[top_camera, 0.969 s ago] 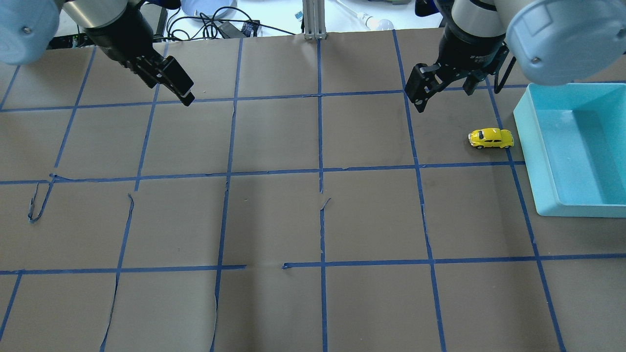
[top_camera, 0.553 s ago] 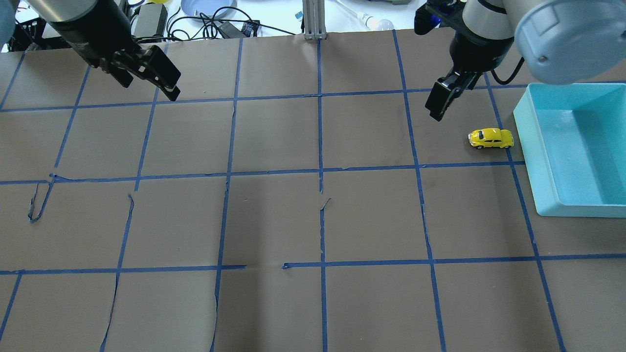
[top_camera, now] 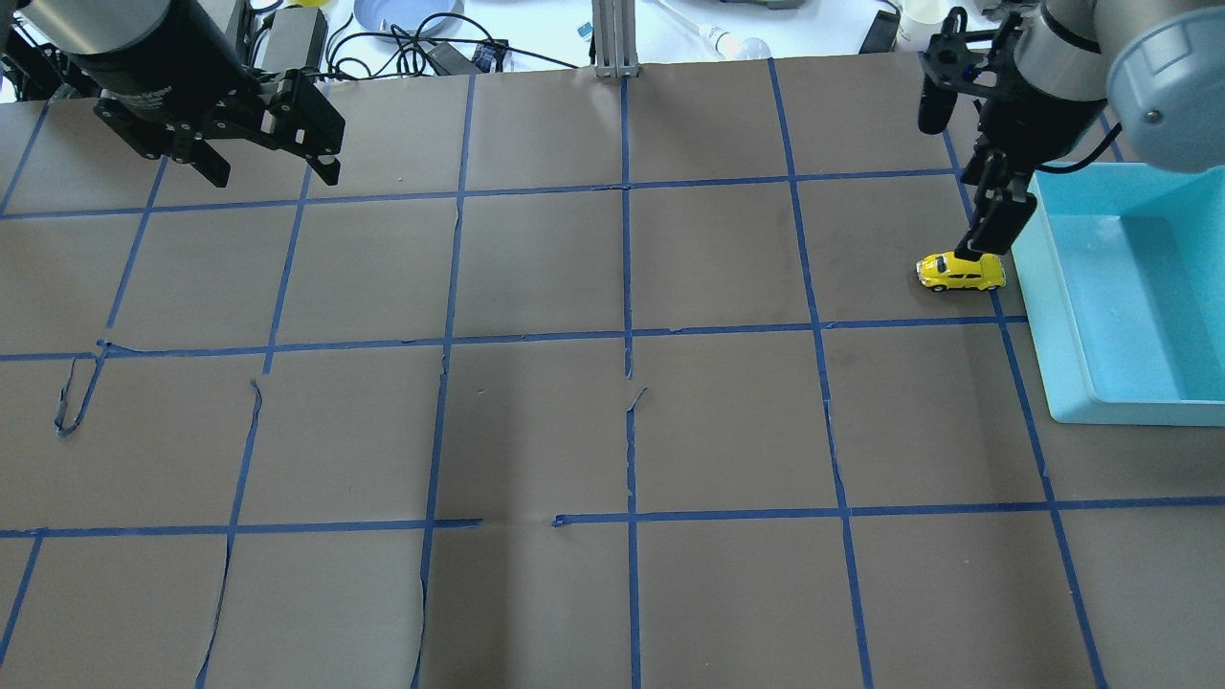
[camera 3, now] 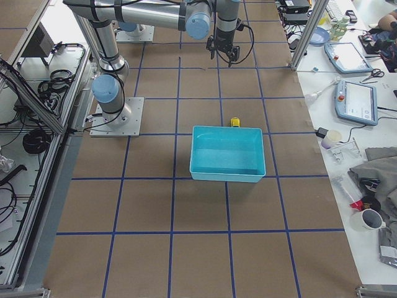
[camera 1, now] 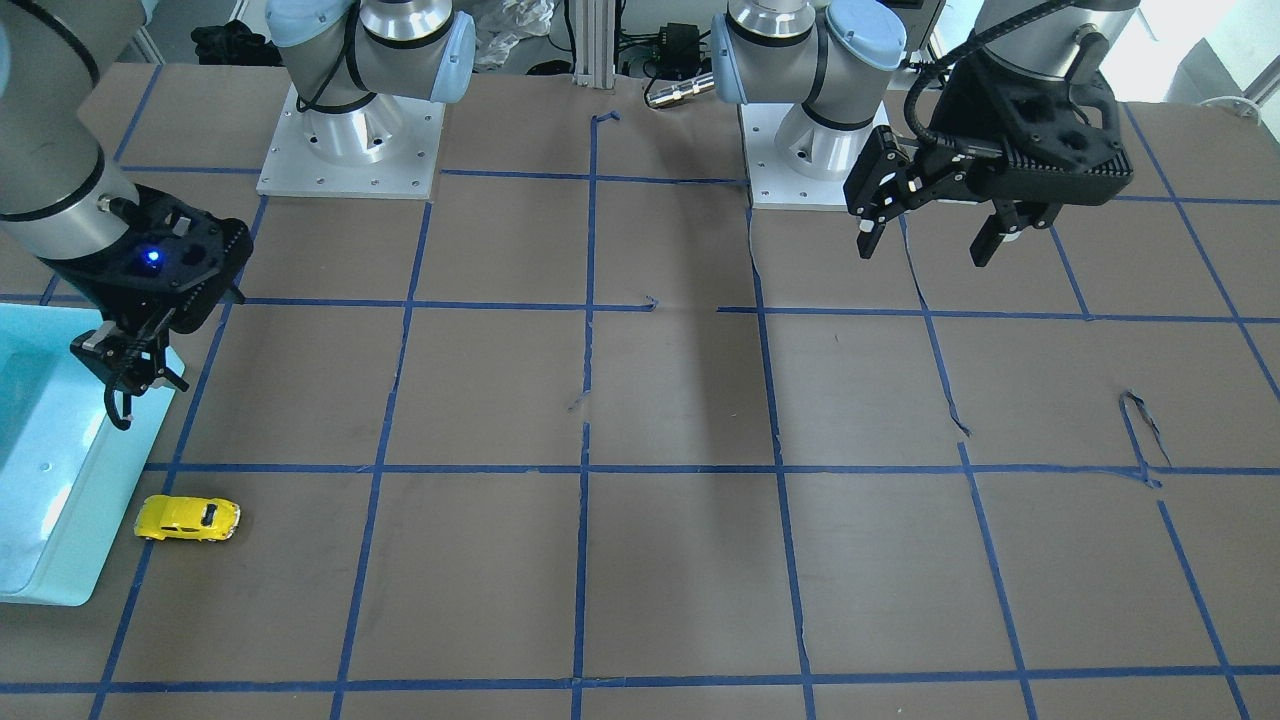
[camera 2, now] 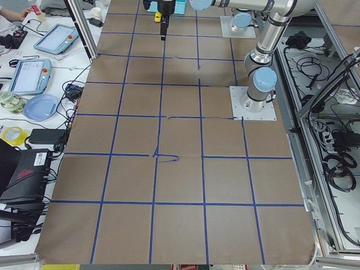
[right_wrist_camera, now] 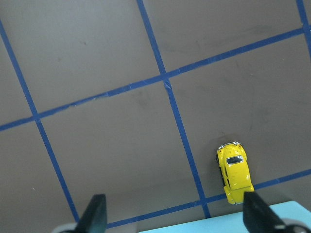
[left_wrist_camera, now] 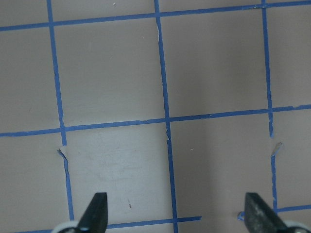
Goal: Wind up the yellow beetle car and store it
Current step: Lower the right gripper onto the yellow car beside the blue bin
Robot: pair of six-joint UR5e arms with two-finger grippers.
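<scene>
Right wrist-mounted view gives me the best read: the right gripper (right_wrist_camera: 176, 217) has its jaws spread wide, and the yellow beetle car (right_wrist_camera: 234, 172) stands on its wheels on the bench (right_wrist_camera: 112, 145), with the jaws above it, pointing down. It sits between the two fingertips but well off centre, much nearer the right-hand one. Its long axis runs up the frame, so closing would pinch it across the doors, which is what I want. One end is just beside the wall of the blue bin (right_wrist_camera: 228, 226). I judge this to be the approach for the first grasp. I would shift sideways until the car sits midway between the jaws before going down. Then I would descend straight and close gently on the body sides, keeping the wheels on the bench so they can be dragged back to wind the spring. The bin rim is the risk, so I would keep the wrist clear of it while lowering. The front-facing view shows the jaws hanging clear above the bench, not down at the car. The left gripper (top_camera: 273, 174) hovers far across the bench, its jaws also apart and holding nothing.
</scene>
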